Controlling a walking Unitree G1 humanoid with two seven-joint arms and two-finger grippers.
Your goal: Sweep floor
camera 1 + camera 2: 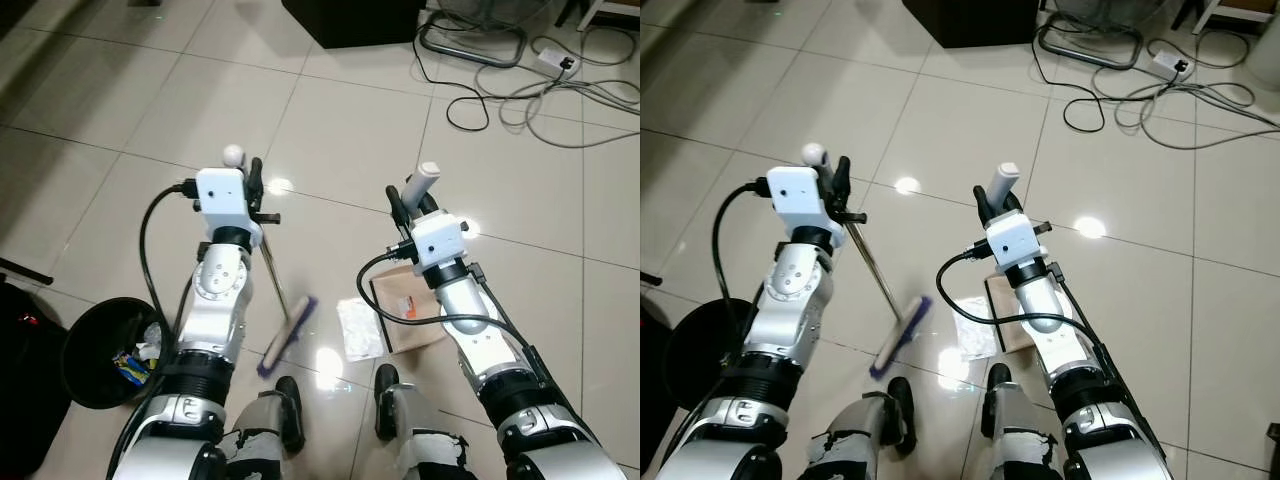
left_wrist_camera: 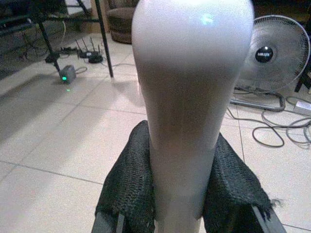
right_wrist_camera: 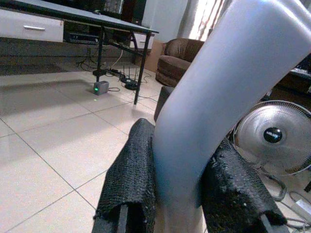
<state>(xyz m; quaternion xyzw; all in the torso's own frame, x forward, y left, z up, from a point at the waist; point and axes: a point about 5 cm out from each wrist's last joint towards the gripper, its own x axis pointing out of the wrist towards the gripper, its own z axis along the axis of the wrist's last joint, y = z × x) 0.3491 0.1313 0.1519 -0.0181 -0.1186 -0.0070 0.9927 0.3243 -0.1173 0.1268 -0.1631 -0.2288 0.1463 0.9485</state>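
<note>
My left gripper is shut on the white rounded top of the broom handle. The thin metal rod slants down to the purple brush head, which rests on the tiles by my left foot. Over on the other side, my right gripper is shut on the pale grey dustpan handle. The brown dustpan lies flat on the floor beneath that arm. A crumpled white wrapper lies on the tiles between brush head and dustpan, touching the pan's left edge.
A round black bin holding some rubbish stands at my lower left, beside a black bag. Loose cables and a metal stand base lie far right; a dark cabinet stands ahead. My feet are just behind the wrapper.
</note>
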